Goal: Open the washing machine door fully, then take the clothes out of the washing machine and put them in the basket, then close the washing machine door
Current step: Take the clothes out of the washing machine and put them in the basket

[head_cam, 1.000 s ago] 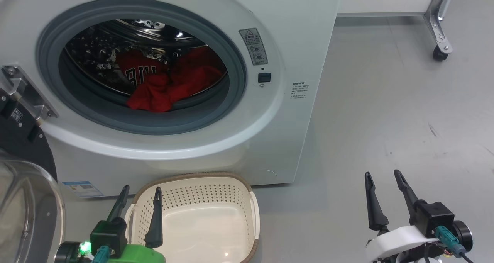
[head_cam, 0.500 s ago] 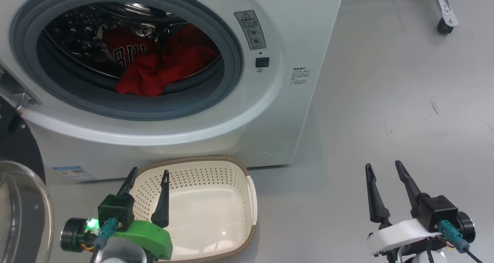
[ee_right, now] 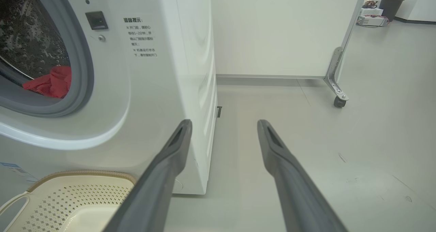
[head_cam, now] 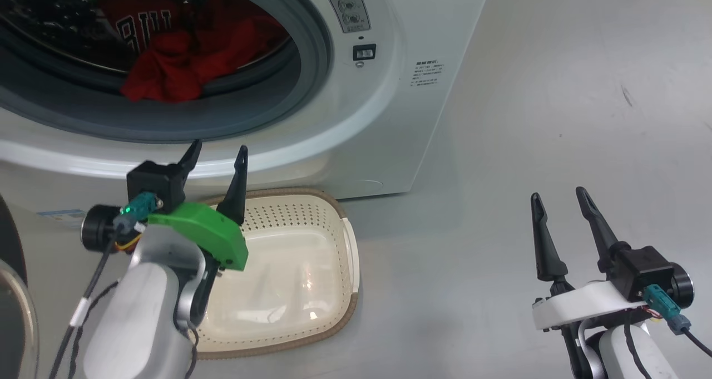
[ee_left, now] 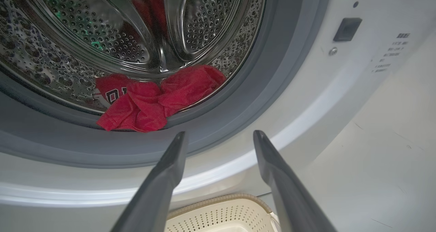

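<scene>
The washing machine [head_cam: 389,117] stands with its door [head_cam: 10,245] swung wide at the left edge. Red clothes [head_cam: 167,62], a jersey with white lettering among them, lie at the front of the steel drum [ee_left: 102,27], partly on the grey seal. The same clothes [ee_left: 153,99] sit just above and left of my left gripper [ee_left: 219,135]. That left gripper [head_cam: 218,151] is open and empty, held over the cream basket [head_cam: 334,201] and level with the machine's lower front rim. My right gripper [head_cam: 558,195] hangs open and empty over bare floor, right of the machine.
The basket [ee_right: 85,198] sits on the floor against the machine's front. A metal frame leg with a caster [ee_right: 337,89] stands behind and to the right by a white wall panel. Grey floor stretches right of the machine.
The camera has tilted, shifting the machine up and left in the picture. My left gripper moved from beside the basket to the machine's lower rim. The right gripper barely moved.
</scene>
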